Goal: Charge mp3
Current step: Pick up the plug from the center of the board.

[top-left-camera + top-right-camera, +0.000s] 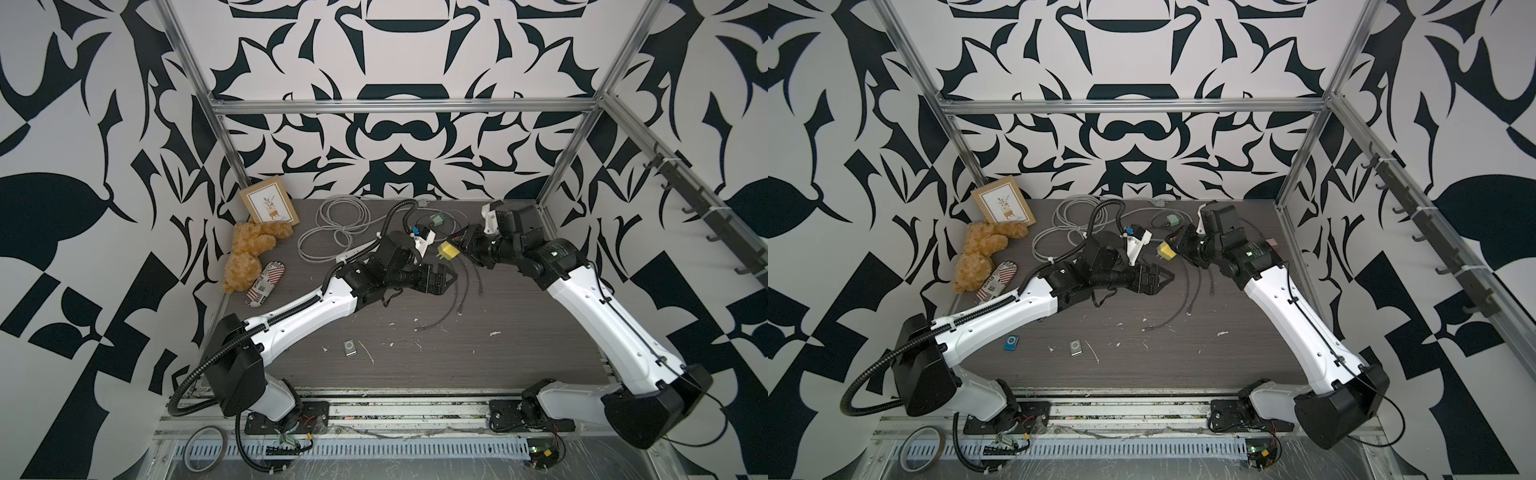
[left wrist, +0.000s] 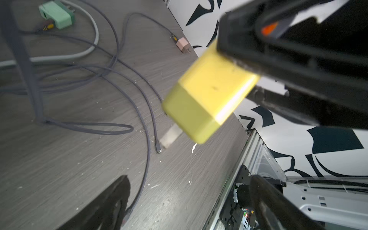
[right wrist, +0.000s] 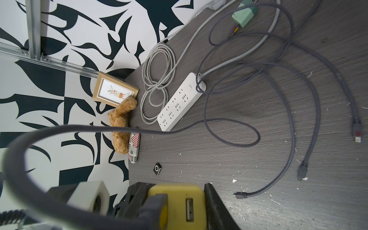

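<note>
Mp3 player (image 1: 351,348), the small silver one, lies flat on the table (image 1: 519,353) in the lower middle of both top views, and nothing touches it. A second, blue player (image 1: 1011,342) shows in a top view to the left of it, close to the left arm.

Well apart from them, in the middle of the frame, the right gripper (image 1: 459,249) is clamped on the yellow charger (image 1: 448,250) and holds it in the air. The left gripper (image 1: 451,279) is just beside, with jaws wide apart and nothing in them. In the right wrist view a grey cable (image 3: 99,128) seems to be plugged into one port of the charger, and the port beside it is free.

As I judge it, the risk is this: the loose cable ends (image 3: 302,172) lie on the table below the two grippers, so moving the charger can drag or tangle them. The power strip (image 3: 181,101) is mostly covered by the left arm in the top views, so this arm stands in the way of plugging. The player looks light and may slide when a plug is pushed into it.

Around are a green charger (image 1: 436,219) and a coiled grey cord (image 1: 336,232) in the upper middle, a pink charger (image 2: 183,44), and a teddy bear (image 1: 249,253) and a picture frame (image 1: 270,206) at the table's upper left corner.
</note>
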`<control>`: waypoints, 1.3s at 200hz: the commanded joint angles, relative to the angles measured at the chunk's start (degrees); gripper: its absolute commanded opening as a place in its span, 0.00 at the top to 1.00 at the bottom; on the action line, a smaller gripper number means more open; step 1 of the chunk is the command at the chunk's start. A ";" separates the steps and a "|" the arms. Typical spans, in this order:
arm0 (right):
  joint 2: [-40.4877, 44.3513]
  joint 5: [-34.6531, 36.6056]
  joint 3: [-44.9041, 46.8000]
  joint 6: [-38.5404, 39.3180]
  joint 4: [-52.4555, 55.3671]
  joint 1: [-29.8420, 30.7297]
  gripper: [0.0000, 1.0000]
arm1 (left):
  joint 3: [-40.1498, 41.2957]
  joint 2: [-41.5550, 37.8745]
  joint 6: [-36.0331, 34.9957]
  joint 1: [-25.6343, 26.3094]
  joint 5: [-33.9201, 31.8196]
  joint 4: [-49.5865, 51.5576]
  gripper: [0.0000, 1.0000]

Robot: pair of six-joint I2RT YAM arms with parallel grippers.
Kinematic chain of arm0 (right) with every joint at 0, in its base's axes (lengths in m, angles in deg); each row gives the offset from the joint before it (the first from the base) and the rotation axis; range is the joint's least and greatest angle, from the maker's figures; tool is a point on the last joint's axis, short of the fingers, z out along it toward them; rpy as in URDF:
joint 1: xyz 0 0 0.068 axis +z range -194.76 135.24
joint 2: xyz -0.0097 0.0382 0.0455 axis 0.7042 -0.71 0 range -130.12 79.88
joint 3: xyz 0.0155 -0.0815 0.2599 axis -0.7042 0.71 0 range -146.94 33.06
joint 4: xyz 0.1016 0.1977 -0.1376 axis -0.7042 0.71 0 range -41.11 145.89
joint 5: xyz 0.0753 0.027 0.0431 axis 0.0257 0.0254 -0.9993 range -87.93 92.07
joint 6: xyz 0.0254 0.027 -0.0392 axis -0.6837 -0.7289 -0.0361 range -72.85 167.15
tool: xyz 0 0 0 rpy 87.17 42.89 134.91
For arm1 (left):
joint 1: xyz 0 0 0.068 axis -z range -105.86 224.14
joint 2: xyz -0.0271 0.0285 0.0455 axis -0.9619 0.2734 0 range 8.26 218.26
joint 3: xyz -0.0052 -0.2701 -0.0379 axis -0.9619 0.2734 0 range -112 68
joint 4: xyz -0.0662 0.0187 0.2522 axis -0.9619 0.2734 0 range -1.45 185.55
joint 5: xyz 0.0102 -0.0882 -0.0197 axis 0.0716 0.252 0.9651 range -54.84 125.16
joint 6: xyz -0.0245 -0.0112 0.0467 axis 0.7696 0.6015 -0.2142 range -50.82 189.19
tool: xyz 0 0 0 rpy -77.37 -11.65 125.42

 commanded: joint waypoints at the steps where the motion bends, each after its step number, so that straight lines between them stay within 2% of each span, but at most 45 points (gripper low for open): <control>1: 1.06 1.40 -3.81 3.16 2.05 1.23 1.00 | -2.57 -0.32 -4.15 -2.10 2.28 -0.81 0.04; 23: 0.55 1.62 -4.20 3.84 3.13 2.60 1.00 | -2.42 -0.87 -7.17 -2.66 5.14 -3.23 0.07; 59: 0.15 1.68 -4.45 3.92 2.95 4.24 1.00 | -3.06 0.32 -10.17 -2.79 9.91 -3.01 0.34; 91: -0.19 0.98 -5.24 4.89 3.99 4.95 1.00 | -0.69 -0.77 -10.42 -3.50 11.31 -6.52 0.42; 129: -0.59 -1.01 -5.73 5.43 4.34 5.17 1.00 | 0.70 -0.61 -12.27 -3.50 15.38 -9.55 0.66; 157: -0.87 -3.36 -6.33 6.35 4.54 5.22 0.99 | 2.51 -1.35 -14.68 -3.50 16.08 -11.60 0.78; 172: -1.24 -5.70 -7.42 7.53 5.17 5.22 0.91 | 2.88 -1.75 -16.22 -3.50 16.17 -12.49 0.80; 179: -1.54 -6.90 -8.05 8.43 5.95 4.99 0.84 | 3.03 -1.96 -17.35 -3.50 16.44 -12.78 0.83; 188: -2.14 -8.14 -10.03 10.16 8.76 4.62 0.69 | 3.26 -2.35 -18.99 -3.49 16.58 -12.99 0.85; 204: -2.91 -9.70 -12.79 13.00 13.37 3.84 0.56 | 4.31 -3.40 -22.18 -3.49 16.25 -13.56 0.86; 227: -3.57 -12.35 -13.51 14.76 17.00 2.85 0.53 | 4.98 -4.49 -27.11 -3.50 16.40 -13.02 0.88; 260: -4.00 -15.98 -13.54 14.83 16.73 2.43 0.48 | 4.23 -4.14 -31.50 -3.50 16.65 -10.92 0.91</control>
